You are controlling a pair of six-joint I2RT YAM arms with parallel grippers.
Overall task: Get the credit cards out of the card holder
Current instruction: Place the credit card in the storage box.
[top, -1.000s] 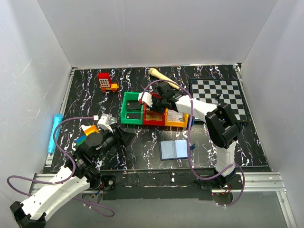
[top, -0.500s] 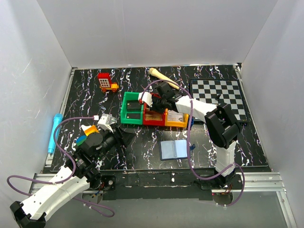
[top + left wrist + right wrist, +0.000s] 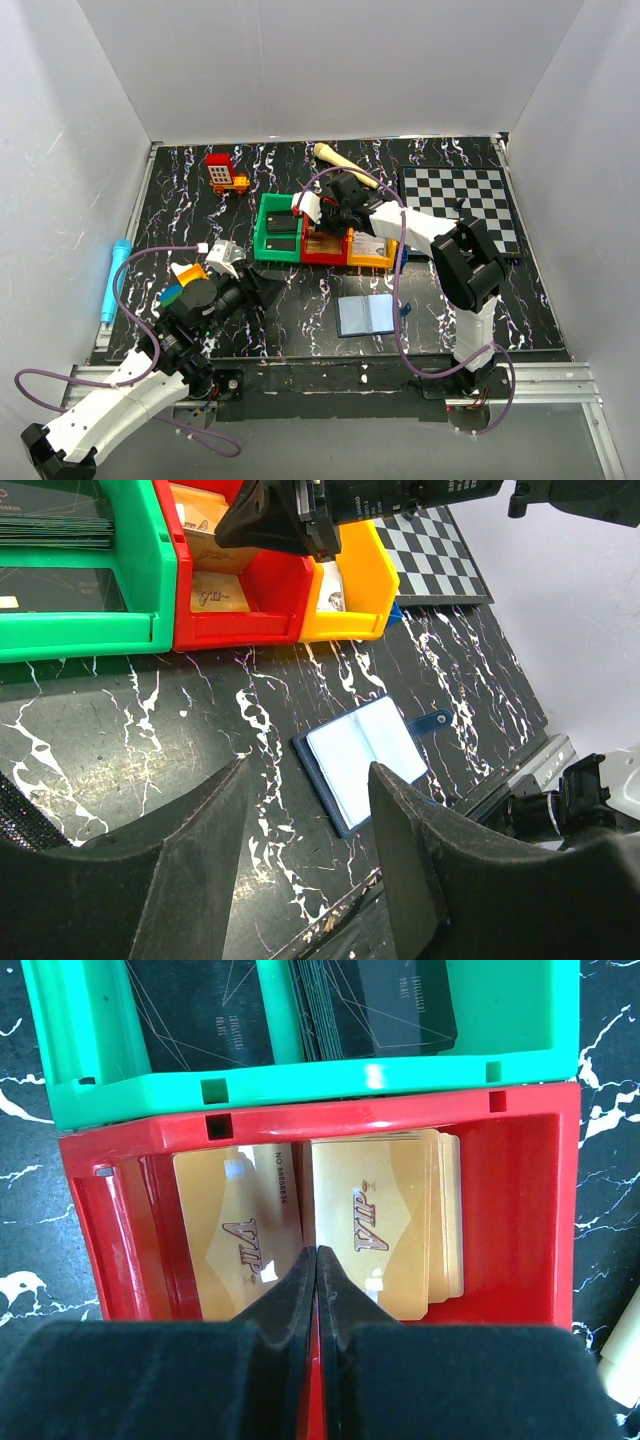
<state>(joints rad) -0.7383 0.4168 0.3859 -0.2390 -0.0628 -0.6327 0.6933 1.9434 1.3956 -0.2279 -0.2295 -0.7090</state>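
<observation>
Flat navy card holder [image 3: 367,315] lies open, smooth blue-grey inside up.
Long side runs left to right. Left gripper [image 3: 312,780] is spread, right gripper [image 3: 316,1260] pressed together over shiny gold cards [image 3: 375,1225].

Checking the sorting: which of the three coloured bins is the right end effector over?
The red bin, middle of the row between the green bin and yellow bin; it holds gold cards.

nothing is seen to have been moved since the earlier views; left gripper [image 3: 308,778] and right gripper [image 3: 316,1256] are placed as before.
</observation>
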